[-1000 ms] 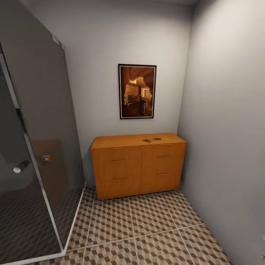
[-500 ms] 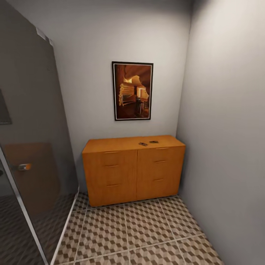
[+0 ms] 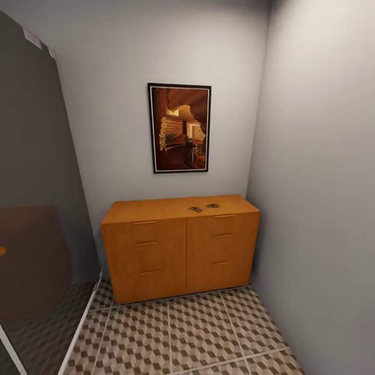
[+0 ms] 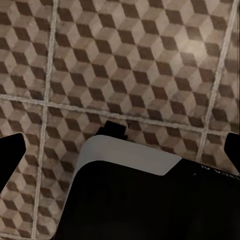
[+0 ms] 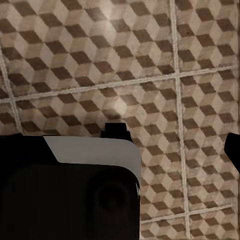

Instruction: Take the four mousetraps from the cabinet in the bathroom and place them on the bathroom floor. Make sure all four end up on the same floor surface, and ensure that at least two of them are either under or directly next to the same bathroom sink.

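Two mousetraps (image 3: 203,208) are seen lying on the flat top of the cabinet (image 3: 179,247), against the back wall under a framed picture (image 3: 179,128). Both arms are held pointing down at the bathroom floor (image 4: 150,65). The left gripper (image 4: 120,145) and right gripper (image 5: 125,145) are spread wide, holding nothing

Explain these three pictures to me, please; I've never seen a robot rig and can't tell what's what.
They are simulator renders from a wheeled two-armed robot. The head camera faces an orange cabinet under a painting; two small mousetraps lie on the cabinet top. The other two views come from cameras on each wrist, pointing down at the cube-patterned floor. The dark shapes there are parts of the robot itself. The left gripper and right gripper appear open, holding nothing.
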Controlling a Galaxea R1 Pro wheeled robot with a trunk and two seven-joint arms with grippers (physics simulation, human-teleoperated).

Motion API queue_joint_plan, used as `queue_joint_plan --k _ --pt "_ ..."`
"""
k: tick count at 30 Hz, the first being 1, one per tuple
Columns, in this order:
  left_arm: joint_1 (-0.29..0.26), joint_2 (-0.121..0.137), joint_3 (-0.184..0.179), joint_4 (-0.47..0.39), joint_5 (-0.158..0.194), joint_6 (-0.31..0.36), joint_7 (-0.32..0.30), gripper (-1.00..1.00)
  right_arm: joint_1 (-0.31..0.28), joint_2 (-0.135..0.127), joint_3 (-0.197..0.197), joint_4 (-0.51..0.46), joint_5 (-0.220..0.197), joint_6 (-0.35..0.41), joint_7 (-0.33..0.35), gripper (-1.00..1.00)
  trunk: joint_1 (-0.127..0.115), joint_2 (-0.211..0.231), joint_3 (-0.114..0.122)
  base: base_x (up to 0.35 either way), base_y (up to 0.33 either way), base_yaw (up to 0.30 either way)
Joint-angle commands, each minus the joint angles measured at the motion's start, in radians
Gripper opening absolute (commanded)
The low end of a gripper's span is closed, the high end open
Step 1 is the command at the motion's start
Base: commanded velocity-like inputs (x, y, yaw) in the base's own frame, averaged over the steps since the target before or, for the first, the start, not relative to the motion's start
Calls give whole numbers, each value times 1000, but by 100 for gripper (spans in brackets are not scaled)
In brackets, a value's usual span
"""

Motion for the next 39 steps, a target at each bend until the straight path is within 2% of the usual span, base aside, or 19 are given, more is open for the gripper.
queue_joint_plan --k 1,15,24,39 --pt "0 0 -8 0 8 -3 4 100 -1 0 9 1 -8 2 -2 100 0 -1 -1 259 -171 0" --pt "0 0 -8 0 9 -5 4 100 -1 0 9 1 -8 2 -2 100 0 -1 -1 204 -138 0" --pt "0 0 -8 -1 10 -7 4 100 -1 0 9 1 -8 1 -2 100 0 -1 -1 59 -11 0" --pt "0 0 -8 0 10 -6 4 100 -1 0 9 1 -8 1 -2 100 0 -1 -1 283 0 0"
